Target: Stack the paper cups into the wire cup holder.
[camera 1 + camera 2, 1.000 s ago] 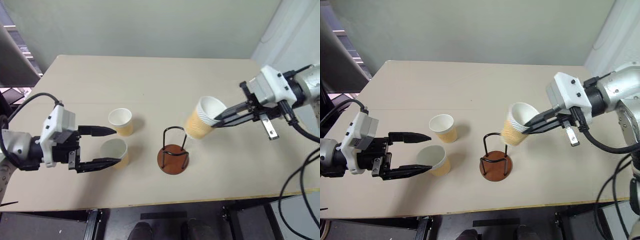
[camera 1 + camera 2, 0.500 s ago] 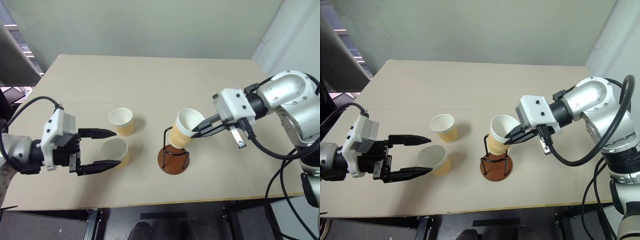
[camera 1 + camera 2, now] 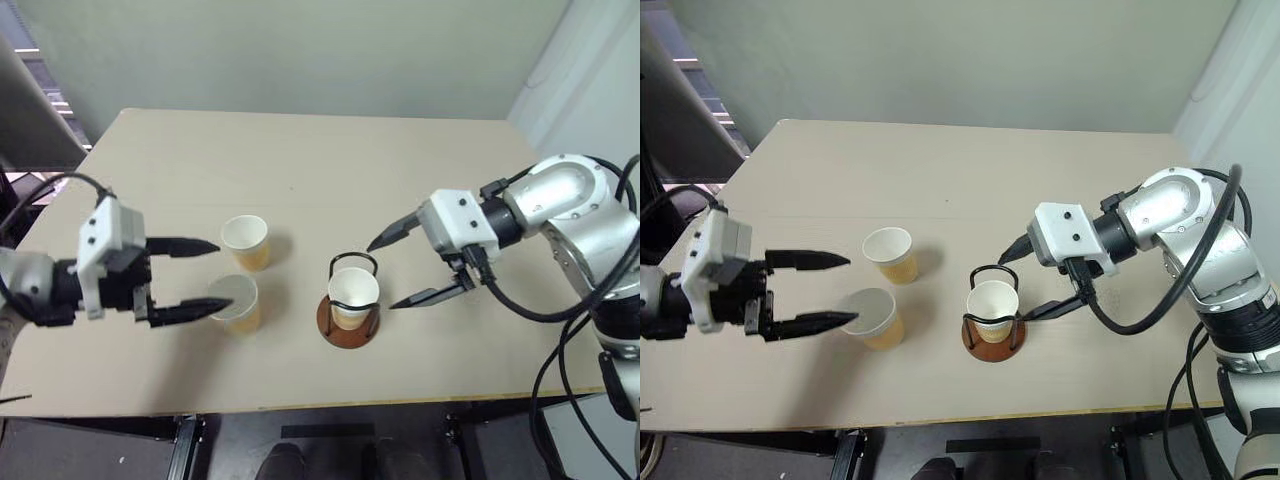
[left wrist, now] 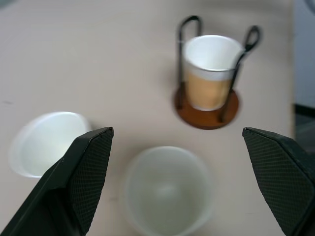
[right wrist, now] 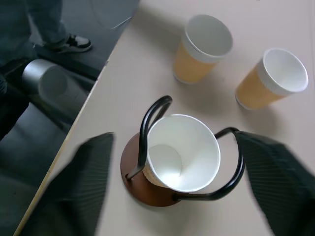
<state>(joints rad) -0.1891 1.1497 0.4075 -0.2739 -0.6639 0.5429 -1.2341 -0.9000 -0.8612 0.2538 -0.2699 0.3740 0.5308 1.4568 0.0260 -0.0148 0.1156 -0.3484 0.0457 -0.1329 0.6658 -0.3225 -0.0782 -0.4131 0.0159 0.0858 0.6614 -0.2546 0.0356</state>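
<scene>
Progress check: 1 of 3 cups in, 2 to go.

Wire cup holder [image 3: 348, 318] stands near the front-middle of the counter [image 3: 330, 160]. One paper cup [image 3: 354, 297] sits upright inside it, mouth up, between the black wire loops, bottom down on the reddish base as far as the wrist views show. Looks seated, slight lean at most.

Right end effector [image 3: 402, 269]: fingers spread wide, nothing between them, just beside the holder on its right side, apart from the cup. One finger sits above the rim level, the other also well above the base. Judged: cup 1 placement is done.

Remaining two cups are both upright on the counter, left of the holder and well apart from it. Far cup [image 3: 245, 241] and near cup [image 3: 236, 303] stand close to each other, not touching as far as I can tell.

Left end effector [image 3: 198, 277]: wide, empty. Its fingertips straddle the near cup, one tip by the far cup's side, the other at the near cup's front rim; contact cannot be told. Reads as lined up for the near cup, grasp not yet made.

Left to do: grasp near cup, nest into cup 1; same w/ far cup. Nesting will need each cup to come down fairly straight between the loops; a tilted entry could catch a wire.
</scene>
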